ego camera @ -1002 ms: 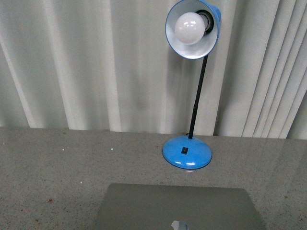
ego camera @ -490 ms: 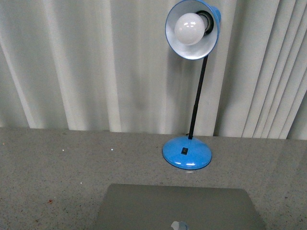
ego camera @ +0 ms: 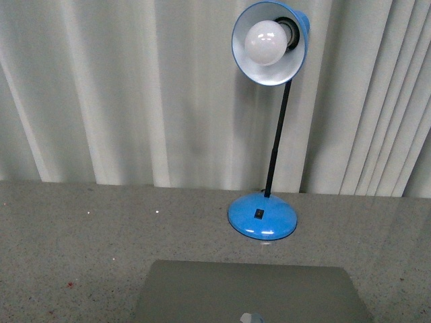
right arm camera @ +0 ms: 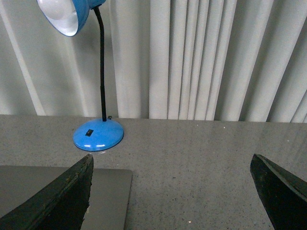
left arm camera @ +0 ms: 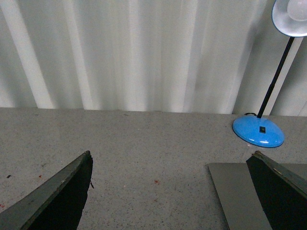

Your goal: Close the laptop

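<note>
The laptop (ego camera: 249, 289) lies at the near edge of the front view with its plain silver-grey lid facing up and lying flat; a shiny logo (ego camera: 250, 316) shows at the frame's bottom. No screen or keys are visible. My left gripper (left arm camera: 170, 191) is open above the speckled tabletop, and one of its fingers (left arm camera: 280, 191) overlaps a corner of the laptop (left arm camera: 237, 191). My right gripper (right arm camera: 170, 191) is open too, with one of its fingers (right arm camera: 57, 196) over the laptop's (right arm camera: 110, 196) other corner. Neither arm appears in the front view.
A blue desk lamp stands just behind the laptop, with its base (ego camera: 262, 215) on the grey speckled table (ego camera: 81, 242) and its shade and bulb (ego camera: 269, 42) high above. Pale pleated curtains (ego camera: 135, 94) close off the back.
</note>
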Robot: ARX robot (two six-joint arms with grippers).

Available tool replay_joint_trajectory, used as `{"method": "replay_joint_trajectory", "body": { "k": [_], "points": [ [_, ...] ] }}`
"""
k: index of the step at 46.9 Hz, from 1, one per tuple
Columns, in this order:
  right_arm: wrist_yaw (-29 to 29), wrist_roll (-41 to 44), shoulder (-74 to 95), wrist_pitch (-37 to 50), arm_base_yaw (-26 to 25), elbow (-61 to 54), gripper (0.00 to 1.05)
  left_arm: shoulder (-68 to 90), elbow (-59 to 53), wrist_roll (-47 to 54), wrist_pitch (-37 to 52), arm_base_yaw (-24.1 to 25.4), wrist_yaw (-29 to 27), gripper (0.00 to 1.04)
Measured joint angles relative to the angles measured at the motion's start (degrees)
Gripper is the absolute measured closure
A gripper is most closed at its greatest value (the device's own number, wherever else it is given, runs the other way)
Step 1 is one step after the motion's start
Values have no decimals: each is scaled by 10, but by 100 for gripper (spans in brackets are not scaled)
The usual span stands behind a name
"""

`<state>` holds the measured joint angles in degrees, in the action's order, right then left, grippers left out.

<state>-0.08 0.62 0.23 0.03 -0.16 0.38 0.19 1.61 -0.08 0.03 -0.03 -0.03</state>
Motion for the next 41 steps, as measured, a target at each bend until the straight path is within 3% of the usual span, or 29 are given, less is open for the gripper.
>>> {"method": "replay_joint_trajectory", "body": {
  "k": [41],
  "points": [
    [0, 0, 0, 0, 0, 0, 7, 0, 0, 0, 0, 0, 0, 7]
  ]
}}
